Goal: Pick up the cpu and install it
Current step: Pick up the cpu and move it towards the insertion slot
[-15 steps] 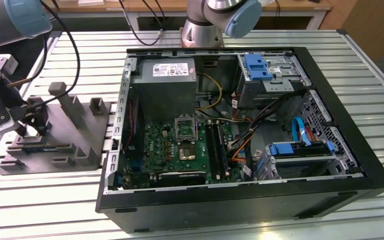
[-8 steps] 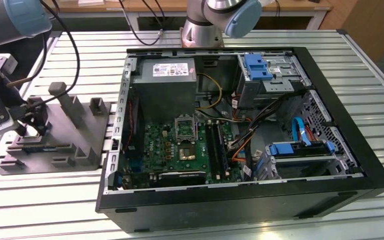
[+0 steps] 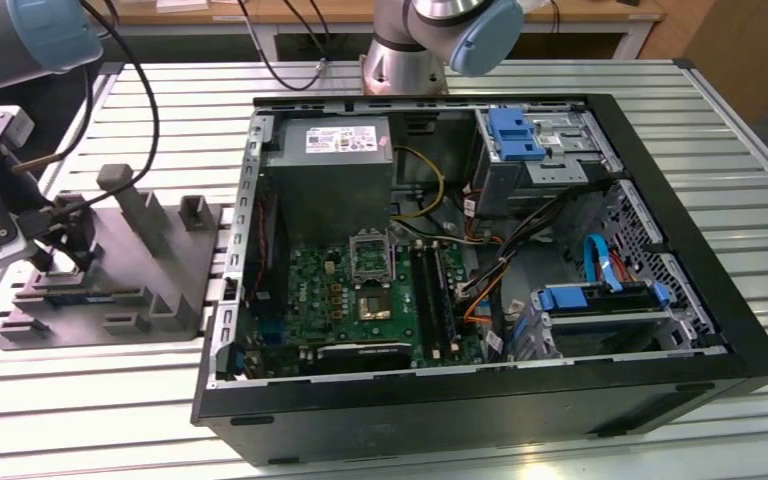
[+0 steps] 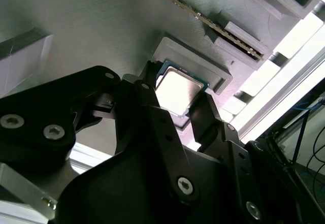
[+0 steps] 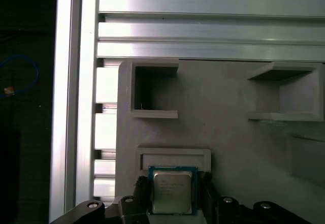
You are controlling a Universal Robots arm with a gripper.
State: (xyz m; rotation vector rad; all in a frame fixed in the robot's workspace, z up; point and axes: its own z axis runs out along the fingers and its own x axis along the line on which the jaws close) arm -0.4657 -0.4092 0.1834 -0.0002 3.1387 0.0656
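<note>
While you look down through the second wrist view, your gripper point(image 4: 175, 102) stands about half open, its two black fingers point(image 4: 146, 99) on either side of the small flat square cpu point(image 4: 177, 88) with a silvery metal top and a green rim; the first wrist view shows the same chip point(image 5: 172, 191) square between the same fingers. Directly behind the cpu lies a shallow raised square pocket point(image 4: 216, 74) of the grey moulded plastic tray point(image 4: 101, 31); you cannot tell from these pictures whether the chip is resting in that pocket or is clear of it. Farther along the tray, a thin green circuit strip point(image 4: 203, 18) stands on edge in a slot, and boxy upright posts point(image 5: 152, 89) rise from its floor.

In the exterior view, the gripper point(image 3: 44, 255) hangs over the tray point(image 3: 157, 285) at that view's left; the tray sits on the slatted aluminium table point(image 3: 91, 400). Just beside the tray, towards that view's right, lies the open black computer case point(image 3: 491, 410); inside it you see the green motherboard point(image 3: 317, 290) with its square metal-framed socket point(image 3: 371, 255), well apart from the cpu. Beyond the socket is the big grey metal box with a white label point(image 3: 337, 185); farthest back stands the arm's grey base point(image 3: 404, 55).
</note>
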